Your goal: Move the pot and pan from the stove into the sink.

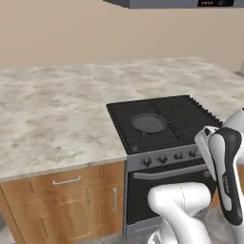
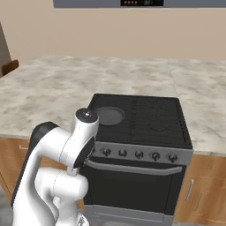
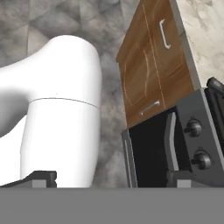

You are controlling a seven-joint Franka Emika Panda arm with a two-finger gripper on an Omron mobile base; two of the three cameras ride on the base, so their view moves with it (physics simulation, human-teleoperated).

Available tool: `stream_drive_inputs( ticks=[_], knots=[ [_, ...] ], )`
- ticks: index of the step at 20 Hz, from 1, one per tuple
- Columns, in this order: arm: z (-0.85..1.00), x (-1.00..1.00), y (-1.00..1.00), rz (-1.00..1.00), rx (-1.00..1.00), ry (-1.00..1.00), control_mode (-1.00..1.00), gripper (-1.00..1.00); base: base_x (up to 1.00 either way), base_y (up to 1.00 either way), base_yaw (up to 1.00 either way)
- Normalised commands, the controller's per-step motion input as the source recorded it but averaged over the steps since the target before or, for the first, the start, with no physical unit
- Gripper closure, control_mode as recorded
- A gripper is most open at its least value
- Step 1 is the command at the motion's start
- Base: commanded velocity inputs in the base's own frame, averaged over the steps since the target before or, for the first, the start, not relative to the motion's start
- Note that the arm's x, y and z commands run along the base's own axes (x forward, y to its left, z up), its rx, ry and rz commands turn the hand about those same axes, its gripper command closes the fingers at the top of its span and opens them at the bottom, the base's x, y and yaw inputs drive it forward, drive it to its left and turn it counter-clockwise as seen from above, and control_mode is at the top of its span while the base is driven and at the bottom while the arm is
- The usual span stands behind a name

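Folded low before the stove (image 1: 167, 121), hand aimed down past its door toward the floor, jaws released, grasping nothing. Pan (image 1: 148, 123) on stove's front left burner.

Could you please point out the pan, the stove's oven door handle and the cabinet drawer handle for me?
pan (image 1: 148, 123): left base view, middle of its round dish.
oven door handle (image 2: 132, 167): right base view, middle of the bar.
drawer handle (image 1: 66, 180): left base view, middle of the pull.

A beige marbled countertop (image 1: 52, 105) ran before a tan wall (image 1: 57, 28), above wooden cabinets (image 1: 62, 205) with metal handles and beneath what was probably a range hood (image 2: 132, 3).
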Motion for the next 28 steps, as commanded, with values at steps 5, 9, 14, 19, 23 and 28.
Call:
stream_drive_inputs(
  ticks=[5,9,14,19,23,28],
  knots=[
    [0.0,0.0,0.0,0.0,0.0,0.0,1.0,-1.0,0.54,0.01,0.0],
    [0.0,0.0,0.0,0.0,0.0,0.0,1.0,-1.0,0.01,0.0,0.0],
    [0.0,0.0,0.0,0.0,0.0,0.0,-1.0,-1.0,0.0,0.0,0.0],
    [-0.03,0.43,0.06,0.0,0.0,0.02,-1.0,-1.0,0.0,0.0,0.0],
    [-0.03,0.7,0.12,-0.02,0.0,0.09,-1.0,-1.0,0.0,0.0,0.0],
    [-0.01,0.68,0.26,-0.13,-0.02,0.1,-1.0,-1.0,0.0,0.0,0.0]
  ],
)
